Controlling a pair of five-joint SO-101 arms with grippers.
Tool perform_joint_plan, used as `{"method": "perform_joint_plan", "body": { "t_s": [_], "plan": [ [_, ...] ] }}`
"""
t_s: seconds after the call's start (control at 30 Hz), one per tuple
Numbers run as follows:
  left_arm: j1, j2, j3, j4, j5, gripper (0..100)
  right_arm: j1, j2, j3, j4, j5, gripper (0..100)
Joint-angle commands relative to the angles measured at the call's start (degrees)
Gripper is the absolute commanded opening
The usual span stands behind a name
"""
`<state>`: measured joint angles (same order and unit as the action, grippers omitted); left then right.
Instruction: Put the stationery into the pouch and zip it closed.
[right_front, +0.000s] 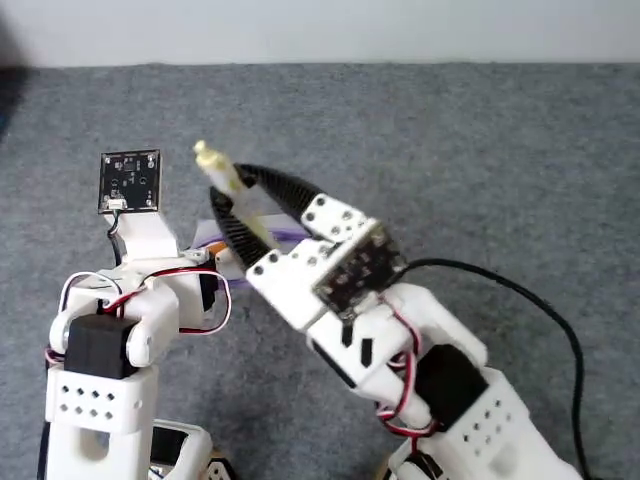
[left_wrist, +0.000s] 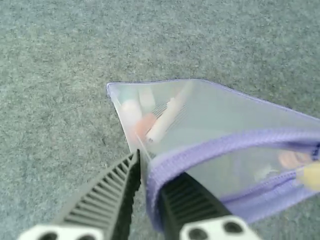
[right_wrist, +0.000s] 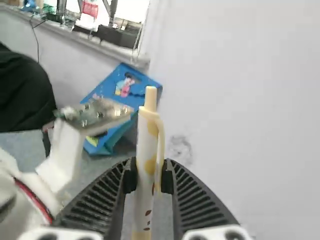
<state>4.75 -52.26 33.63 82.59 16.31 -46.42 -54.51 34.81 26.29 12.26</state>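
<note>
Right wrist view has the right gripper (right_wrist: 148, 182) pinched narrow around a cream pen (right_wrist: 148, 130) with yellowish spots. The pen sits between the two black ribbed jaws, and its clip end sticks out past the tips. In the high view that same gripper (right_front: 255, 205) is held up over the grey carpet (right_front: 480, 150), with the pen (right_front: 222, 170) poking out at a slant away from the arms.

The left gripper (left_wrist: 148, 200) is clamped tight on the purple zipper edge of the pouch (left_wrist: 225, 125), one jaw on each side of the trim, near a corner. The pouch is see-through with purple binding and is held up off the carpet. You can make out a few things inside, like a white stick (left_wrist: 162, 122) and something pinkish (left_wrist: 142, 125) next to it.

From above, just a strip of the pouch (right_front: 215, 237) peeks out between the two arms, right under the right gripper's jaws.
</note>
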Motion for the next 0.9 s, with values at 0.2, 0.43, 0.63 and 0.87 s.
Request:
{"method": "perform_joint_plan", "body": {
  "t_s": [0.2,0.43,0.63,0.87],
  "plan": [
    [0.0,0.1,-2.9,0.0,0.7,1,1.7,-1.8,8.9,-4.0,5.4,0.8],
    [-0.1,0.1,-2.9,0.3,0.7,1,8.1,-1.8,13.5,-3.8,14.5,0.8],
    [-0.1,0.1,-2.9,0.0,0.7,1,7.4,-1.8,13.5,2.2,15.3,0.9],
    [-0.1,0.1,-2.9,0.1,0.7,1,6.0,-4.4,12.8,13.1,15.0,2.8]
  ]
}}
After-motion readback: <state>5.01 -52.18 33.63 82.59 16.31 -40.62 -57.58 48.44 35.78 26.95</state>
